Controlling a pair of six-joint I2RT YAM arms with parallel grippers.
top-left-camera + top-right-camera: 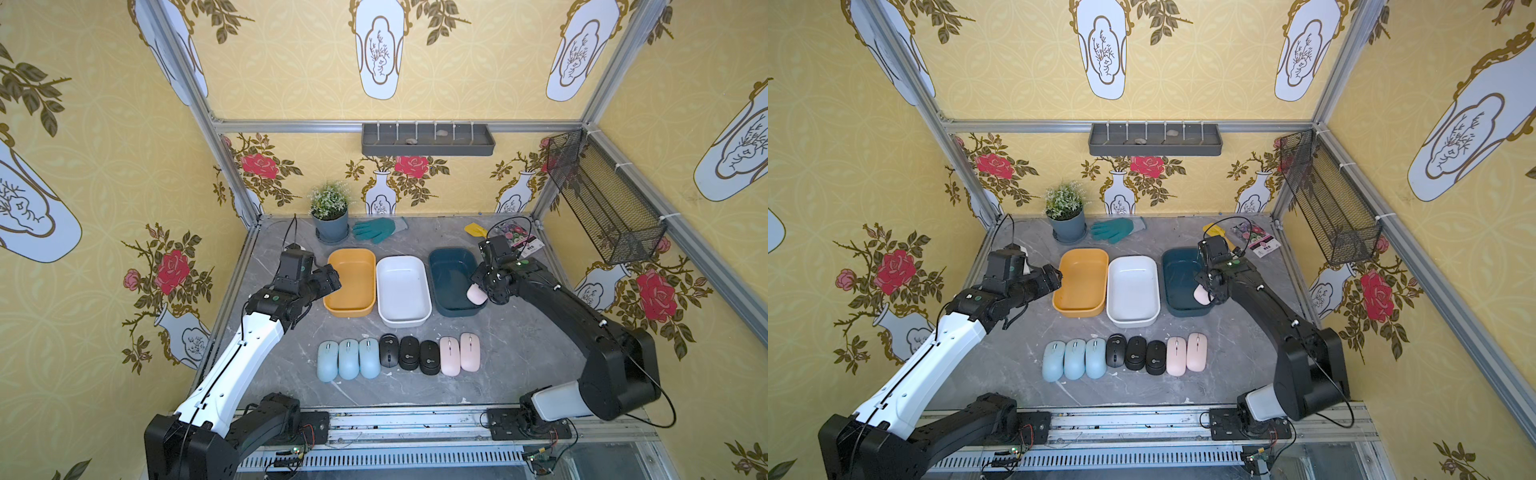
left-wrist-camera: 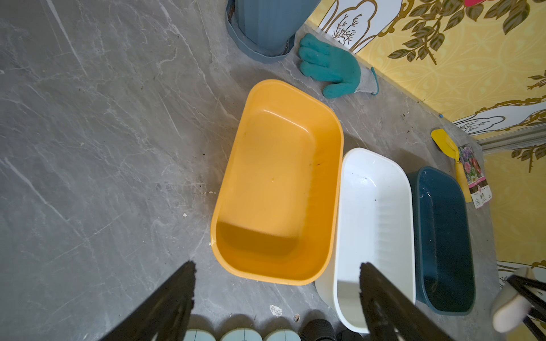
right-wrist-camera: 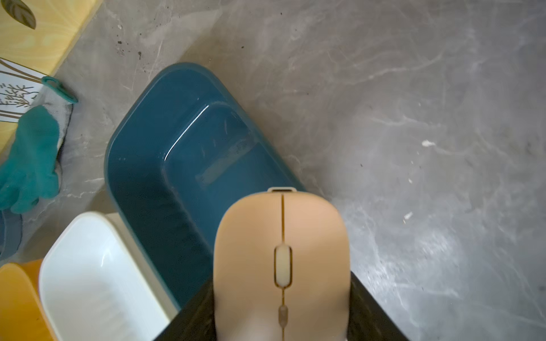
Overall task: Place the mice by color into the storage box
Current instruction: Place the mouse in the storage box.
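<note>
Right tool: the right gripper [image 1: 485, 289] is clamped on the held pink mouse [image 3: 280, 251]; the right wrist view shows a black finger along each flank of it
Task's thing: in both top views this mouse hangs at the lower right corner of the dark blue box [image 1: 451, 280]; whether it touches the rim we cannot tell
Deciding relation: in a top view the open inside of the box lies up and to the left of the mouse; in the right wrist view the long axis of the mouse runs straight up the frame, in line with the fingers, while the box slants toward the upper left; we judge that a small shift inward is needed before the release, otherwise the mouse may land on the rim
Left tool: the left gripper [image 2: 277, 265] has its jaws apart and holds nothing; it hangs at the left edge of the orange box [image 1: 351, 286]
Row on the table: three blue mice [image 1: 348, 360], three black mice [image 1: 409, 353] and two pink mice [image 1: 459, 354] lie side by side at lower centre; the pink ones are nearer to the right arm, the blue ones to the left arm
Other boxes: the orange box and the white box [image 1: 402, 293] are empty
</note>
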